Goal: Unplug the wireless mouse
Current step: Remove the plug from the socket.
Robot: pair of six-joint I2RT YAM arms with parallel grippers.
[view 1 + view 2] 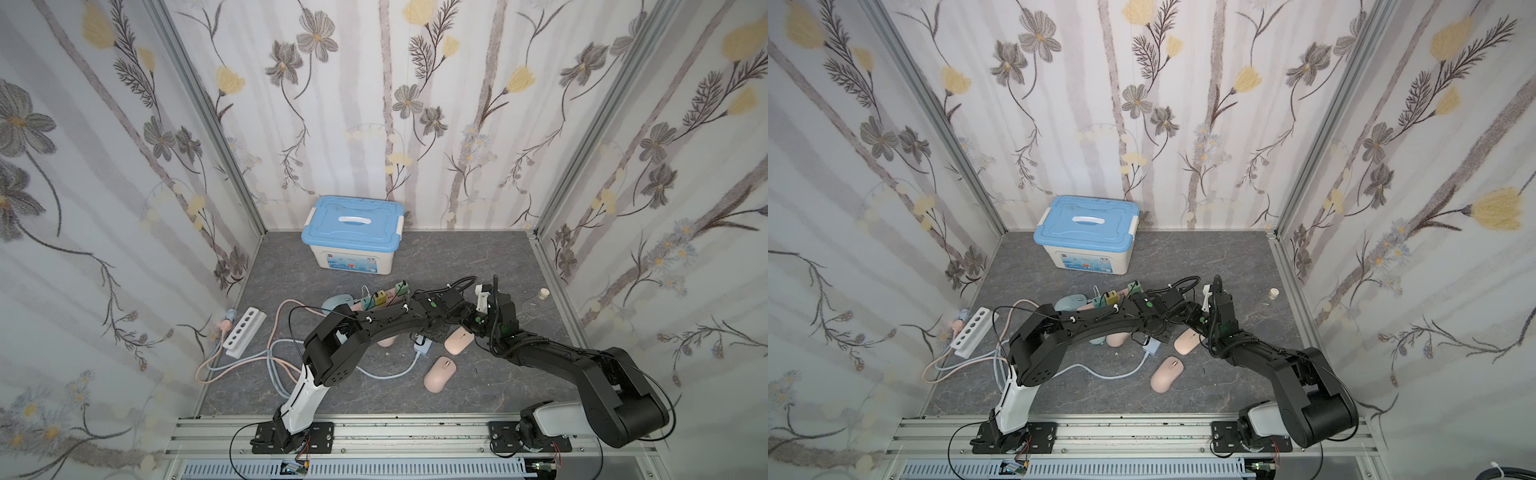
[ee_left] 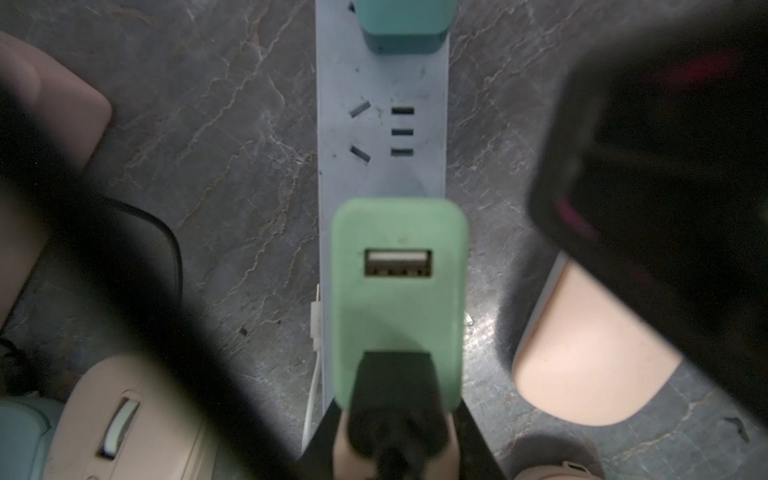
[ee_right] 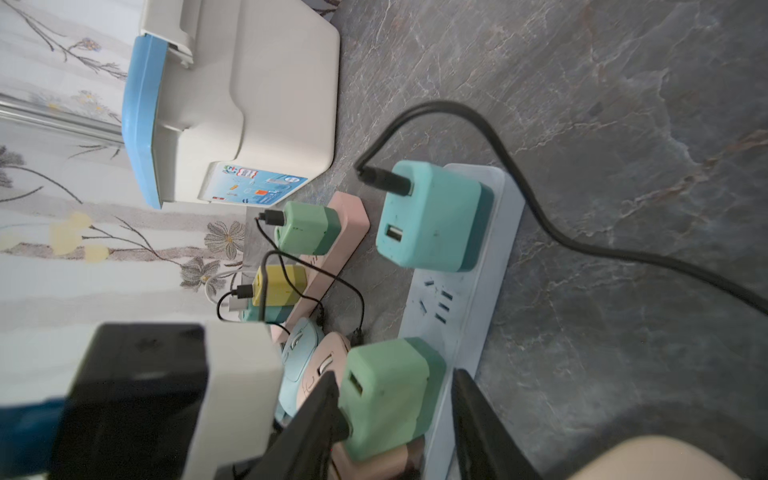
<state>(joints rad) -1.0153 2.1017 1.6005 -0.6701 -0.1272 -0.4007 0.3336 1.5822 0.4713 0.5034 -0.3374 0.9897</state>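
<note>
- Wireless mouse (image 1: 439,374), pink oval plastic: lies alone on the grey marbled desk (image 1: 478,399), toward the front rail.
- 1 more pink wireless mouse (image 1: 459,343) lies near the pale blue plastic power strip (image 2: 382,83), under the right arm. Which mouse is cabled to the strip cannot be told.
- Light green plastic USB charger (image 2: 399,299): plugged into the strip. 1 of its 2 ports is bare; a black USB plug (image 2: 397,368) occupies the other.
- Left end effector (image 2: 395,399): open around the black USB plug, directly above the green charger.
- Right end effector (image 3: 394,372): partly closed, with 1 finger on each side of the green charger. Whether the fingers press on it cannot be told.
- Teal plastic USB charger (image 3: 432,216): seated further along the same strip, with a thick black cable (image 3: 582,241) running from it across the desk.
- Blue-lidded white plastic storage box (image 1: 353,232): stands against the back wall, well apart from both arms.
</note>
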